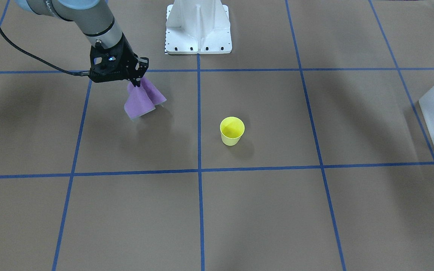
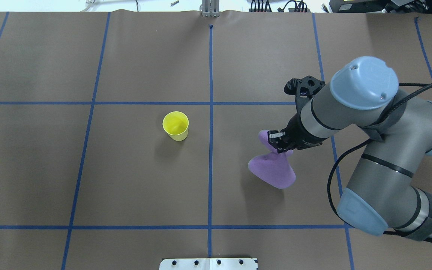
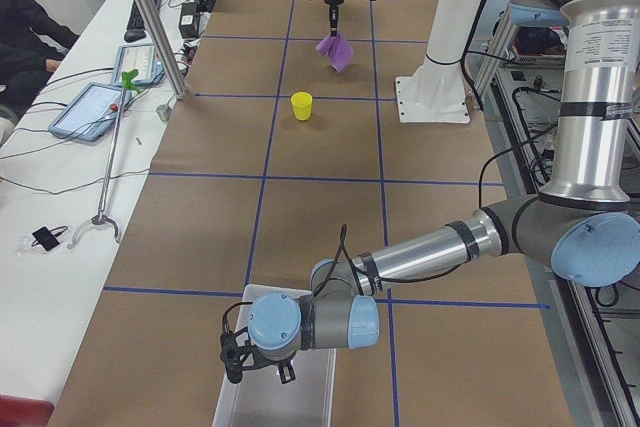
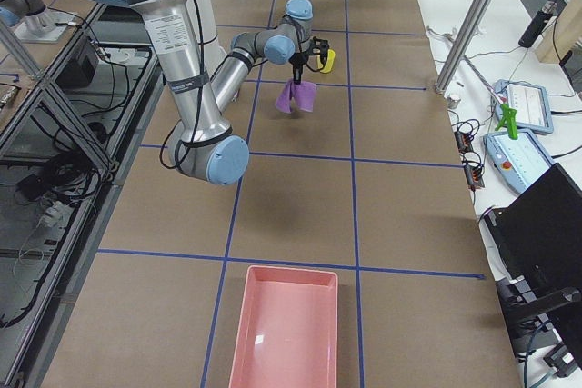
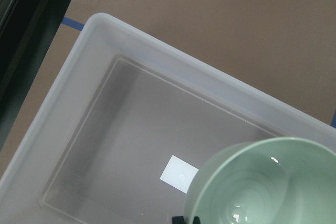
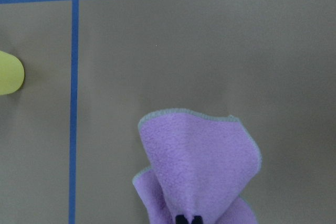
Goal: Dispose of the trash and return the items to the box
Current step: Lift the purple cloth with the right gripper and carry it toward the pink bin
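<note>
Operator: Trouble ahead on either side?

Spotter: 2 things you should watch. Your left gripper (image 5: pixel 187 219) looks closed on the rim of the mint-green bowl (image 5: pixel 262 192). The bowl hangs over the box (image 5: pixel 121 30) at 5 o'clock in the wrist view, just beside 1 wall. Let go there and it may clip that wall or tip, since only 1 edge is pinched. Your right gripper (image 1: pixel 138 83) has its jaws closed on a small fold of the purple cloth (image 1: pixel 141 101), which hangs seemingly clear of the table (image 1: pixel 277 210). So slim a pinch could slip, and a low carry might drag the loose corners.

Operator: And the cup?

Spotter: The yellow cup (image 2: pixel 176 125) stands upright at 9 o'clock from the cloth in the overhead view, well apart.

Operator: Arm poses?

Spotter: Your right wrist points straight down, elbow bent. Your left forearm lies low and nearly level along the table, wrist turned down over the box.
</note>
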Controlling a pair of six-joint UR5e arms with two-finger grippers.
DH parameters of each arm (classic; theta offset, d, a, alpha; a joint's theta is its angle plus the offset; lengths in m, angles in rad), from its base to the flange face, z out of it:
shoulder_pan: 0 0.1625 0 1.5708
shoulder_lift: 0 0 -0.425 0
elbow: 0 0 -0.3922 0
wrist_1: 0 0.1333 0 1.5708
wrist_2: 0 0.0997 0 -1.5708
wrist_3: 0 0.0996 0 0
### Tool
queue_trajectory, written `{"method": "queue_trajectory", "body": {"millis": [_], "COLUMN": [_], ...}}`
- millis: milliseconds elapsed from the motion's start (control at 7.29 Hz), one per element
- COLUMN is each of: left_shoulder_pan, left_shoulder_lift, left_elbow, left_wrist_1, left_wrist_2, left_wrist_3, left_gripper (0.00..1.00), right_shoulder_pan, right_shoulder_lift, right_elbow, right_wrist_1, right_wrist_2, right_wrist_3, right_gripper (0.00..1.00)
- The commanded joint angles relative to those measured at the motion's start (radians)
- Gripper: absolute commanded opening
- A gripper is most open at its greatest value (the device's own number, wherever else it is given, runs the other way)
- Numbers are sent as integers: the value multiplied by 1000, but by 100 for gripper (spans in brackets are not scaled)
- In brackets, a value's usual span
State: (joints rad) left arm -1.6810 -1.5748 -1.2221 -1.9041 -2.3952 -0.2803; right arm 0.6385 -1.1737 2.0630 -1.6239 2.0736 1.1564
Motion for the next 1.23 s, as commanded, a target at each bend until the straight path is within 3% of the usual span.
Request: {"method": "queue_trajectory", "body": {"millis": [0, 137, 274, 411, 686, 1097], "left_shoulder_pan": [70, 84, 92, 92, 92, 86], "left_shoulder_lift": [30, 30, 30, 32, 71, 68], "left_elbow": [3, 3, 4, 12, 13, -81], "left_wrist_1": [-67, -69, -72, -94, -218, -210], "left_wrist_2": [-6, -7, -7, -1, 1, 4], "left_wrist_3": [-17, -16, -16, -4, -4, 15], "left_gripper": [0, 0, 16, 99, 99, 99], "right_shoulder_pan": [59, 90, 110, 128, 180, 347], "right_shoulder_lift": [-1, -4, -10, -12, -6, -14], "right_elbow": [19, 26, 37, 55, 129, 183], "right_wrist_1": [-2, -4, -4, -5, -77, -166], "right_wrist_2": [58, 86, 97, 97, 97, 118], "right_wrist_3": [-1, -1, -3, -3, -23, -76], "right_gripper": [0, 0, 0, 0, 0, 0]}}
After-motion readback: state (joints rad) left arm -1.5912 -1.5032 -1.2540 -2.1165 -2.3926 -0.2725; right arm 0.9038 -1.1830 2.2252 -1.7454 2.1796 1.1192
